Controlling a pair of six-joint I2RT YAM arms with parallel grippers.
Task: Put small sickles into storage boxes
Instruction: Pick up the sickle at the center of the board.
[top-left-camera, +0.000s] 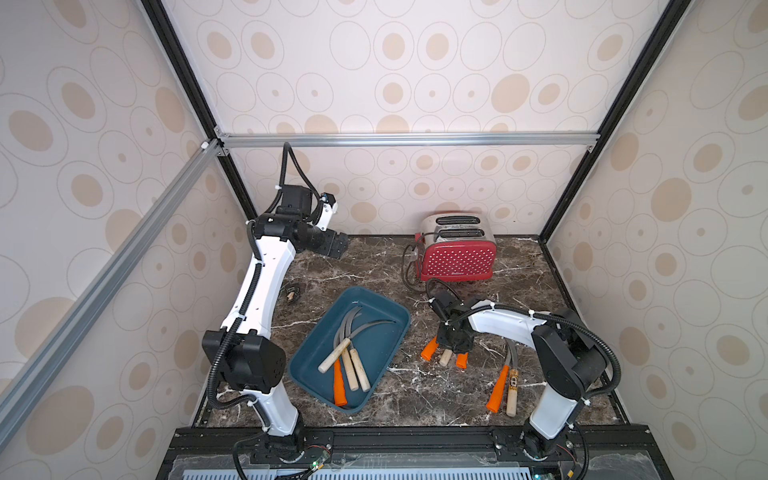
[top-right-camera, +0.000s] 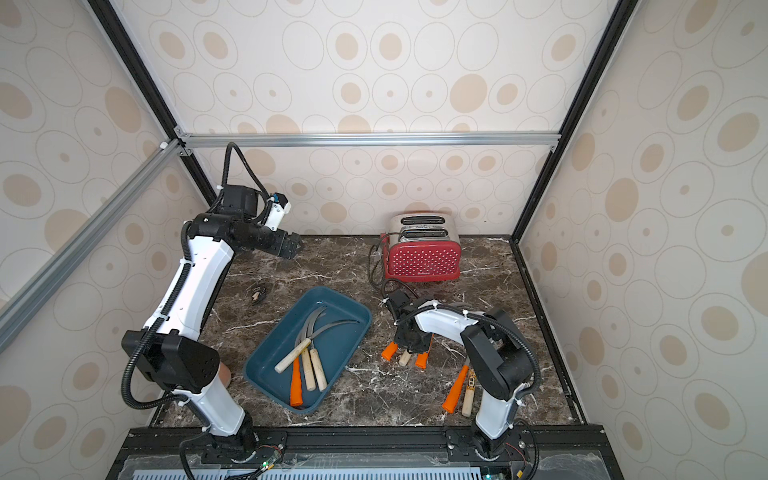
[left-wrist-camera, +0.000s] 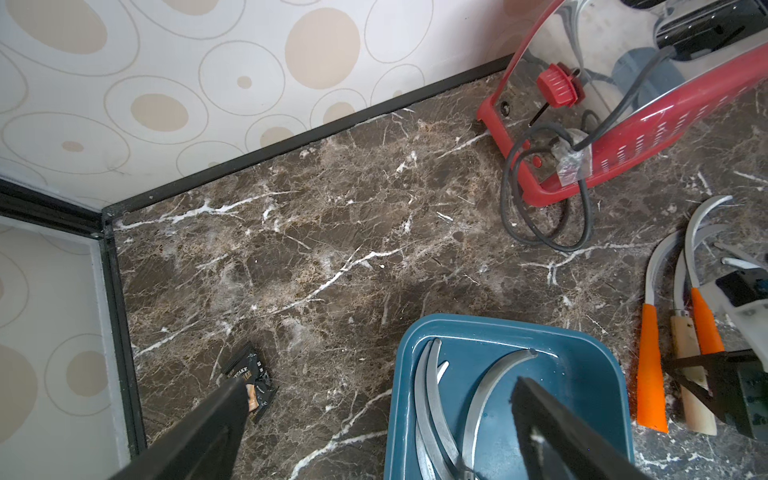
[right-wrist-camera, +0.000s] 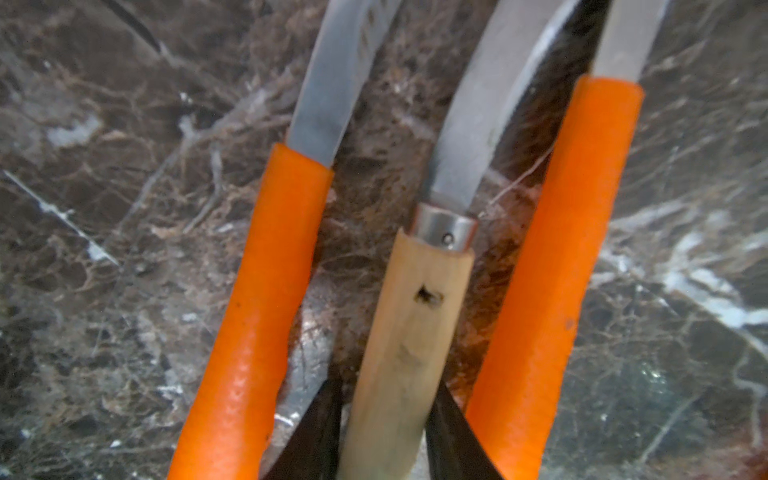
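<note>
Wood-handled sickle is lying flat on the counter, filling the right wrist view. An orange-handled sickle is lying just beside it on one flank and a second orange sickle on the other. Around its handle the right gripper is sitting low, with its black fingers still closing in from both sides, so it is about to grasp the handle, which is not yet lifted.

By the look of it, a fifth pick is under way. Four sickles are already lying in the teal tray, which is sitting slantwise toward the counter's front edge, left of middle. Two more sickles are waiting near the front right corner.

Once the grip is closed, the next move is calling for a straight lift, clear of the orange neighbours, then a carry over the tray rim.

Above the far left corner the left gripper is hanging spread wide and empty
</note>
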